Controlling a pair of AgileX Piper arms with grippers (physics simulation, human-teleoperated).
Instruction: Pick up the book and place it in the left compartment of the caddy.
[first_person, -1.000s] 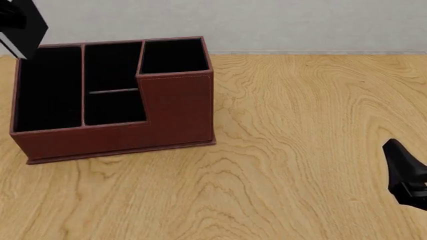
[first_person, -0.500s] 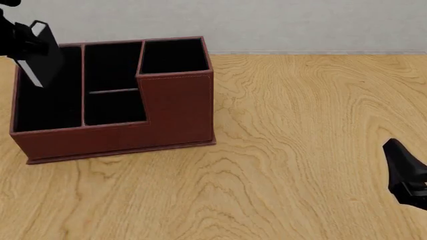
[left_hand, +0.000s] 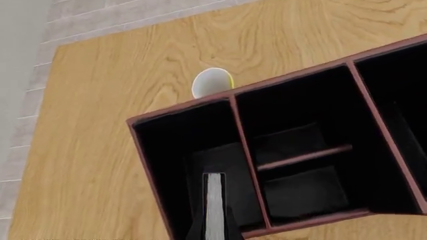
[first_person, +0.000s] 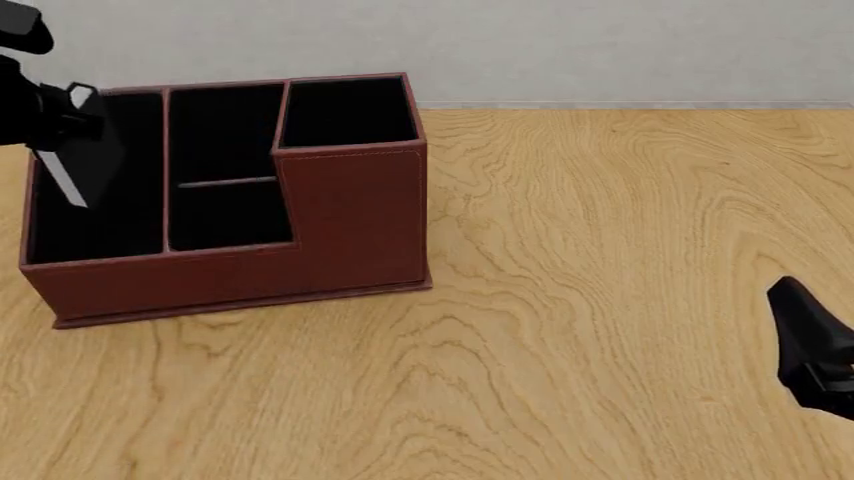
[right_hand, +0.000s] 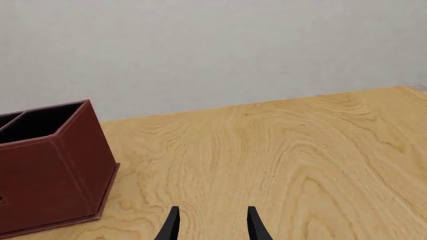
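Bright, even, sharp renders (barely any shadows), no glare or blur.

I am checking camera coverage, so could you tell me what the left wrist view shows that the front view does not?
Only the left wrist view shows a white cup on the table beyond the caddy. Only the front view shows the right gripper and the caddy's outer front wall. Both show the book held over the left compartment and the middle sections.

My workspace is a light wooden table (first_person: 601, 300) with bold swirly grain, backed by a plain pale grey wall (first_person: 534, 45). Pale tiled floor (left_hand: 27, 100) past its edge.
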